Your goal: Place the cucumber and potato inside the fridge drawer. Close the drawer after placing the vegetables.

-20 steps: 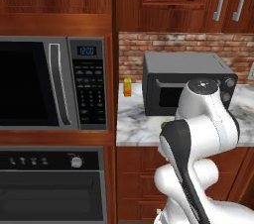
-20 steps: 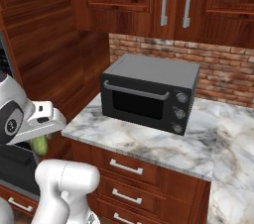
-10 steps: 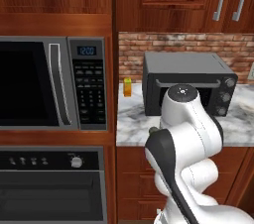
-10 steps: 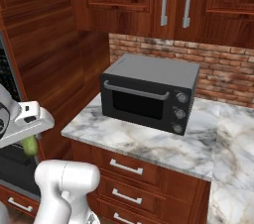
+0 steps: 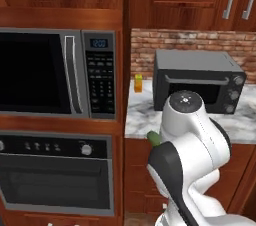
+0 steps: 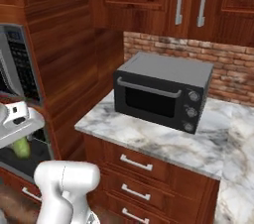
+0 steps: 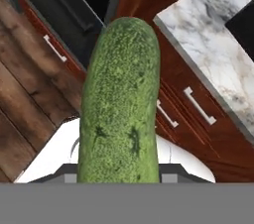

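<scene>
The cucumber [image 7: 121, 104], dark green and bumpy, stands lengthwise through the middle of the hand view and shows the fingertips on either side. My gripper [image 6: 18, 134] is shut on it at the far left of the right base view, and the cucumber [image 6: 21, 147] hangs below the white hand, in front of the oven wall. Its green tip [image 5: 153, 137] peeks out from behind the arm in the left base view. The potato and the fridge drawer are out of view.
A dark toaster oven [image 6: 161, 91] and a small orange carton [image 5: 138, 83] stand on the marble counter [image 6: 149, 136]. Left of it are a built-in microwave [image 5: 55, 72] and a wall oven [image 5: 55, 177]. Wooden cabinet drawers [image 7: 196, 106] and wooden floor [image 7: 25, 104] lie below the hand.
The arm has swung to the left and carried the cucumber toward the oven wall. Both base views have shifted slightly, so the camera has moved. The grip holds.
</scene>
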### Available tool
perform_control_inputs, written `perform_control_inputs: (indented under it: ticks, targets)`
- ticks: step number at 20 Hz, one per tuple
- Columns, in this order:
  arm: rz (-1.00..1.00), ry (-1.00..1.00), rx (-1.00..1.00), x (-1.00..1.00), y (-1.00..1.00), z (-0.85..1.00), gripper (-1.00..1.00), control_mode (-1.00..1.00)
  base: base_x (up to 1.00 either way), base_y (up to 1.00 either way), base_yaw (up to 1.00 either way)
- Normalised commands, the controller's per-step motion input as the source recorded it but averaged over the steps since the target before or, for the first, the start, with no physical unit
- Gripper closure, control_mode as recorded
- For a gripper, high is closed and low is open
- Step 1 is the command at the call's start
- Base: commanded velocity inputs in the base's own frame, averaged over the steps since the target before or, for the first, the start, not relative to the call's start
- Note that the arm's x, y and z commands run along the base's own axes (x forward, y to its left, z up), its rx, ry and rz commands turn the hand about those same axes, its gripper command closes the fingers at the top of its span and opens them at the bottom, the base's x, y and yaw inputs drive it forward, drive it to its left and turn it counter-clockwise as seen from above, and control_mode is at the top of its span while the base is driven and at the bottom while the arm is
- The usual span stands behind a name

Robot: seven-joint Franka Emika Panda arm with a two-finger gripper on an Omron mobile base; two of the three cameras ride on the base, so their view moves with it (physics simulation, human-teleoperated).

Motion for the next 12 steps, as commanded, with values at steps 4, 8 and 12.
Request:
perform_control_inputs:
  ticks: [4,8,12]
  targets:
    - [0.00,0.00,0.00,0.00,0.00,0.00,1.00,1.00,-0.47,0.58,0.52]
    - [0.00,0.00,0.00,0.00,0.00,0.00,1.00,1.00,-0.06,0.90,0.57]
    - [0.00,0.00,0.00,0.00,0.00,0.00,1.00,1.00,0.00,1.00,0.52]
